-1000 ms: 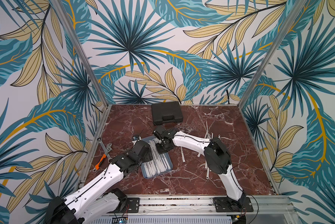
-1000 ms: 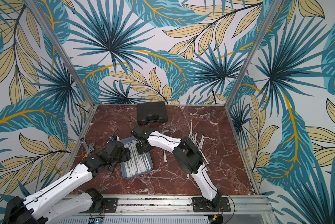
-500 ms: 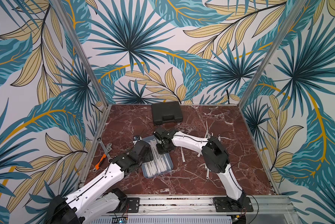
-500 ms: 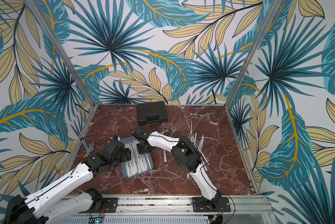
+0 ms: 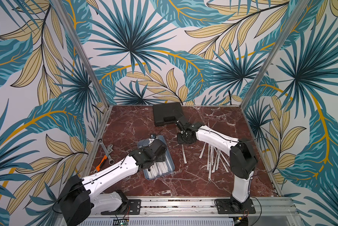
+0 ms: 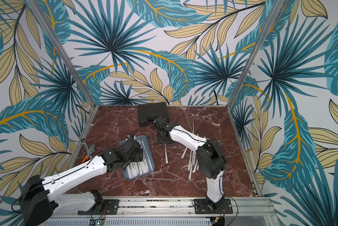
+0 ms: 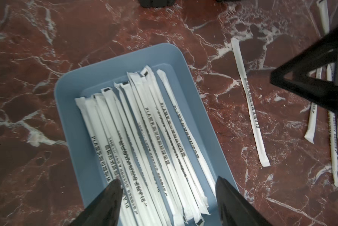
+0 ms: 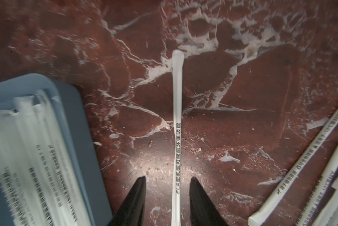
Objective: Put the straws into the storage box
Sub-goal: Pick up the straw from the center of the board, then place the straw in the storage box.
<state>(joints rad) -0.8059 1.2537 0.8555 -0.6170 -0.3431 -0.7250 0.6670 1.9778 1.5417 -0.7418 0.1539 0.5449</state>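
Observation:
The blue-grey storage box [image 5: 169, 156] [image 6: 150, 154] [image 7: 74, 109] [image 8: 80, 125] lies left of centre, with several white printed straws [image 5: 159, 169] [image 6: 138, 169] [image 7: 144, 133] [image 8: 29, 156] lying lengthwise in it. My left gripper [image 5: 154, 154] [image 7: 168, 180] hangs open over them, holding nothing. One straw [image 5: 184, 154] [image 6: 166, 154] [image 7: 250, 105] [image 8: 177, 127] lies alone on the marble right of the box. My right gripper [image 5: 184, 141] [image 6: 164, 140] [image 8: 168, 178] is open low over its far end, the straw between the jaws, touching neither. A loose pile of straws [image 5: 213, 158] [image 6: 191, 160] [image 8: 311, 176] lies further right.
A black hard case [image 5: 167, 114] [image 6: 152, 114] sits at the back, just behind the right wrist. Wrenches and an orange-handled tool [image 5: 105, 152] [image 6: 89, 149] lie by the left wall. Patterned walls with metal posts close in three sides.
My right gripper has left the far end of the box, moved right to the lone straw and opened. My left gripper has shifted a little right over the box.

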